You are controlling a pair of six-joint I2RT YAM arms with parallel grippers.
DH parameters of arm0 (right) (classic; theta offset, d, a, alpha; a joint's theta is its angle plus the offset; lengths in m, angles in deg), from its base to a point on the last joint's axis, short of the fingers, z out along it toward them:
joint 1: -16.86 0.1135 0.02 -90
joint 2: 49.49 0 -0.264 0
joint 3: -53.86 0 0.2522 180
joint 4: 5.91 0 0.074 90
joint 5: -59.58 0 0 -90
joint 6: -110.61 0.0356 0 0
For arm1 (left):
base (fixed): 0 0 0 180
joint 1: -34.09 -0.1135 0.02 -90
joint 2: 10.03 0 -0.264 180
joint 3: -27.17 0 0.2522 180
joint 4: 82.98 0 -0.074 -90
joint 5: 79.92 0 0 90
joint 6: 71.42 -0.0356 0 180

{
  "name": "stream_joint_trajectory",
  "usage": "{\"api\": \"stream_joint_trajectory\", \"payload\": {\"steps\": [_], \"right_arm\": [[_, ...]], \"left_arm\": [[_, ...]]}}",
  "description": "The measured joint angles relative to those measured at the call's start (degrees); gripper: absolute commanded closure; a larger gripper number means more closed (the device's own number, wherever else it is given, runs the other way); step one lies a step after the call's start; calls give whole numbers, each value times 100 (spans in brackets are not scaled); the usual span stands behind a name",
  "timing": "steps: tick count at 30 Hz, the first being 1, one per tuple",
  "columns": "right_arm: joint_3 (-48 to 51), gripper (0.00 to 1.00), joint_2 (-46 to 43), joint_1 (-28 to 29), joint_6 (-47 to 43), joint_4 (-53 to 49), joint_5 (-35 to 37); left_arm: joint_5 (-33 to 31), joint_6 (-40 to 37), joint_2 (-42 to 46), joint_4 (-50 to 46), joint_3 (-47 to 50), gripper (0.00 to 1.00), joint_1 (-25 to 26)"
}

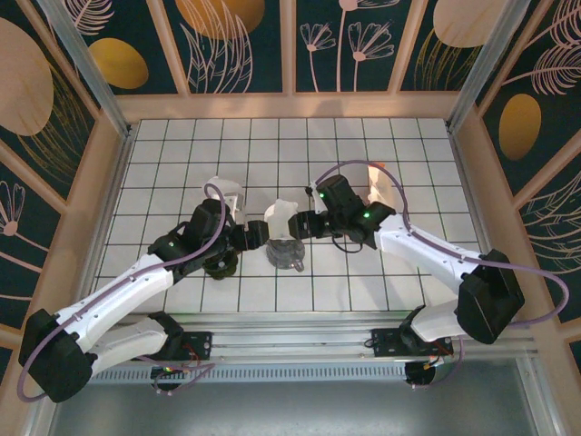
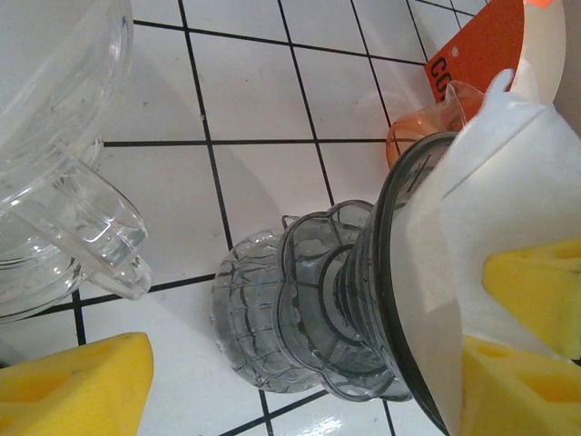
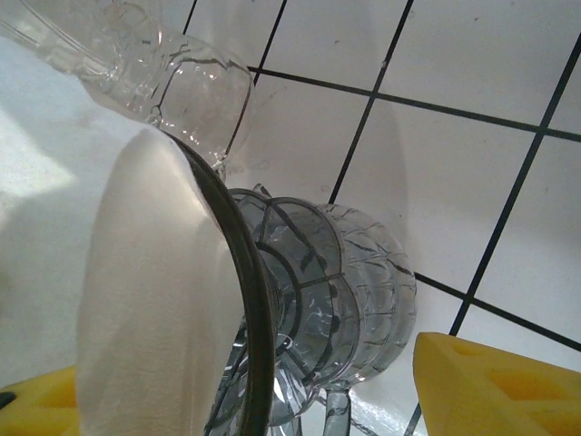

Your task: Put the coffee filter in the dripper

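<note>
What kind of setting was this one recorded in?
Probably a purpose-built robot test booth, not a kitchen: a white tiled tabletop, a wooden frame with leaf-print panels around it, and a left arm and right arm bolted at the near edge.

We identify both units by their white moulded links: the left arm (image 1: pixel 118 295) and the right arm (image 1: pixel 427 254) share the same smooth, rounded shells. Black cylindrical joint housings (image 1: pixel 488 304) separate the links, and the wrist sections (image 1: pixel 345 209) are black throughout. A lilac cable (image 1: pixel 361 163) runs outside each arm in loose loops. We note small green indicator lights (image 1: pixel 365 215) on the black wrist housings. Each arm stands on a black base plate (image 1: pixel 399 343) at the near edge of the counter (image 1: pixel 363 136). The jaws carry bright yellow pads (image 2: pixel 73 381), wedge-shaped and matt, with a shallow recess moulded into one face.
</note>
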State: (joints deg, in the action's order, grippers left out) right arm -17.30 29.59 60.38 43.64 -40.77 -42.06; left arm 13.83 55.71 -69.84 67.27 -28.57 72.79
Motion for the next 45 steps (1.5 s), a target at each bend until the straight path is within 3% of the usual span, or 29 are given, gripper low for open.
{"api": "stream_joint_trajectory", "payload": {"steps": [8, 18, 45], "right_arm": [[-72, 31, 48, 9, -20, 76, 26], [-988, 31, 437, 9, -114, 7, 179], [-1178, 31, 1134, 223, -306, -636, 476]], "left_arm": [[-20, 0, -26, 63, 22, 18, 0], [-125, 0, -24, 76, 22, 16, 0], [-125, 0, -17, 192, 118, 15, 0]]}}
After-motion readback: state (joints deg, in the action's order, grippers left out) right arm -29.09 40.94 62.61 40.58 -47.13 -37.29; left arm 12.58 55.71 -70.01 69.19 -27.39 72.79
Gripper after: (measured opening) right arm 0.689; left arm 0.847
